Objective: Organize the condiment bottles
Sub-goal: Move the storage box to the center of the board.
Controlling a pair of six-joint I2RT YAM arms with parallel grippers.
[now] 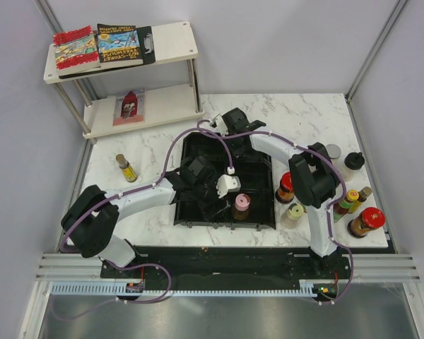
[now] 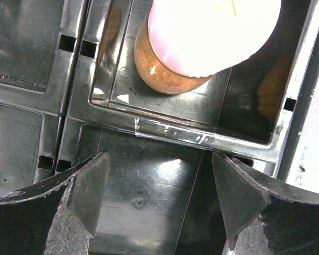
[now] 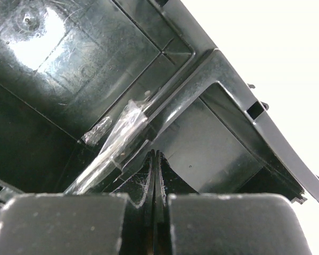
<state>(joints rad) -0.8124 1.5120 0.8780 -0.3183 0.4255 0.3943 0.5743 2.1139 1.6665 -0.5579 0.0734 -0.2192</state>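
Observation:
A pink-capped bottle (image 1: pixel 241 206) with brown contents stands in a near compartment of the black tray (image 1: pixel 261 222). In the left wrist view it (image 2: pixel 202 37) stands just ahead of my open, empty left gripper (image 2: pixel 159 196), which hovers over the neighbouring compartment (image 1: pixel 222 198). My right gripper (image 3: pixel 156 156) is shut on nothing, low over the tray's far edge (image 1: pixel 225 129). Several bottles stand on the table right of the tray: a red-capped one (image 1: pixel 286 185), a pale green-capped one (image 1: pixel 295 212), a large red-capped one (image 1: pixel 367 220) and black-capped (image 1: pixel 353 162) and silver-capped (image 1: pixel 333 152) ones. One bottle (image 1: pixel 126 168) stands alone at the left.
A white two-level shelf (image 1: pixel 169 42) with colourful books stands at the back left. Clear tape (image 3: pixel 114 141) lies along a tray divider under the right gripper. The right arm arches over the tray's right side. Frame posts stand at the table's corners.

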